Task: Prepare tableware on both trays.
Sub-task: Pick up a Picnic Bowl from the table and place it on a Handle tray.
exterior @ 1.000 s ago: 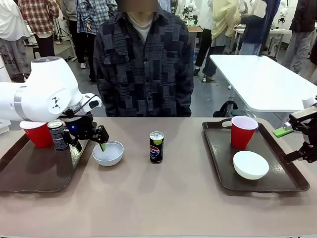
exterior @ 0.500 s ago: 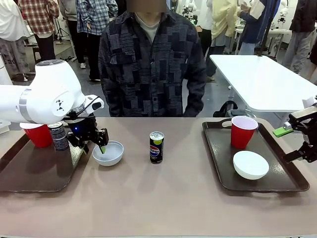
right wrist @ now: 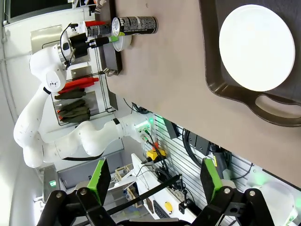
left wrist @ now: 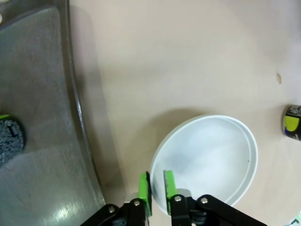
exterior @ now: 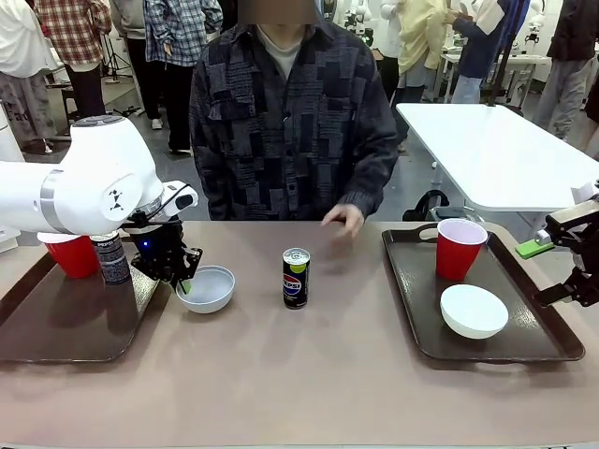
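A small white bowl [exterior: 208, 287] sits on the table just right of the left tray [exterior: 56, 327]. My left gripper [exterior: 184, 281] is shut on its near-left rim. In the left wrist view the green pads [left wrist: 143, 186] pinch the rim of the bowl [left wrist: 211, 155]. On the left tray stand a red cup [exterior: 70, 254] and a Pepsi can [exterior: 110, 257]. A second Pepsi can [exterior: 296, 278] stands mid-table. The right tray [exterior: 412, 309] holds a red cup [exterior: 459, 248] and a white bowl [exterior: 474, 311]. My right gripper [exterior: 547, 273] hangs open by that tray's right edge.
A person stands at the far side with one hand [exterior: 343, 220] over the table behind the middle can. The left tray's rim [left wrist: 77, 117] lies close beside the held bowl. In the right wrist view the right tray's handle [right wrist: 277, 106] lies below the bowl [right wrist: 256, 47].
My left gripper's fingers closed from wide open onto the bowl's rim. The person's hand came forward over the table behind the middle can. The right arm stayed still.
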`<state>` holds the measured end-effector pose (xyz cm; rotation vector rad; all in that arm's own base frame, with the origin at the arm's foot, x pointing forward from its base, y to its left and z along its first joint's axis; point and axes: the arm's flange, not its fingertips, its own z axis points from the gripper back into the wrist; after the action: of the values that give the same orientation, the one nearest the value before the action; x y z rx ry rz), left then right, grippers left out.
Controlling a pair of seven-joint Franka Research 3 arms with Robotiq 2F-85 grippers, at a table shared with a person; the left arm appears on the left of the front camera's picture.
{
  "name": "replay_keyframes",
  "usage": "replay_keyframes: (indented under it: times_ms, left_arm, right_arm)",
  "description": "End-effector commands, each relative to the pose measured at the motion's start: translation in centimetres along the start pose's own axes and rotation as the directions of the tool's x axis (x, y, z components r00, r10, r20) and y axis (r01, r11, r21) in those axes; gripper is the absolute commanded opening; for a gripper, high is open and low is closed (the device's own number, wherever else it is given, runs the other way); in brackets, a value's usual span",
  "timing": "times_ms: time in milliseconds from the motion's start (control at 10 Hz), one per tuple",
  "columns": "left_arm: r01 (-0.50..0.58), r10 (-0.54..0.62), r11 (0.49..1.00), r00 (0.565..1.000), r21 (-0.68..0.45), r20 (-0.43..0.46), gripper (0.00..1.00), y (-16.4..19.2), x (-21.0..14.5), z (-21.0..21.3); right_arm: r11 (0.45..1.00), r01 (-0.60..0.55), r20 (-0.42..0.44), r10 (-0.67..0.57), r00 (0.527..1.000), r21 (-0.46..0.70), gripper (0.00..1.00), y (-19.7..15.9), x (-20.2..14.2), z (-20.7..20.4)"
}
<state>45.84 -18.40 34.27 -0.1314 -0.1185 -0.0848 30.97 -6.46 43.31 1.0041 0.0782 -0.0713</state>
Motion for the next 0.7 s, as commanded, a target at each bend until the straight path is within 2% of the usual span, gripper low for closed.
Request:
replay_keyframes:
  times_ms: [0, 400, 600]
  left_arm:
    - [-0.001, 0.001, 1.000, 1.000, 0.017, 0.015, 0.00, -0.1, 0.3, 0.1]
    - [0.040, -0.040, 0.999, 0.999, 0.019, 0.013, 0.00, -0.1, -0.6, 2.3]
    - [0.133, -0.133, 0.991, 0.991, 0.009, 0.004, 0.00, 0.2, -3.6, 9.5]
  right_arm:
    - [1.000, 0.001, -0.003, -0.001, 1.000, 0.002, 1.00, 0.0, 0.0, 0.0]
    - [1.000, 0.001, -0.003, -0.001, 1.000, 0.002, 1.00, 0.0, 0.0, 0.0]
    - [1.000, 0.001, -0.003, -0.001, 1.000, 0.002, 1.00, 0.0, 0.0, 0.0]
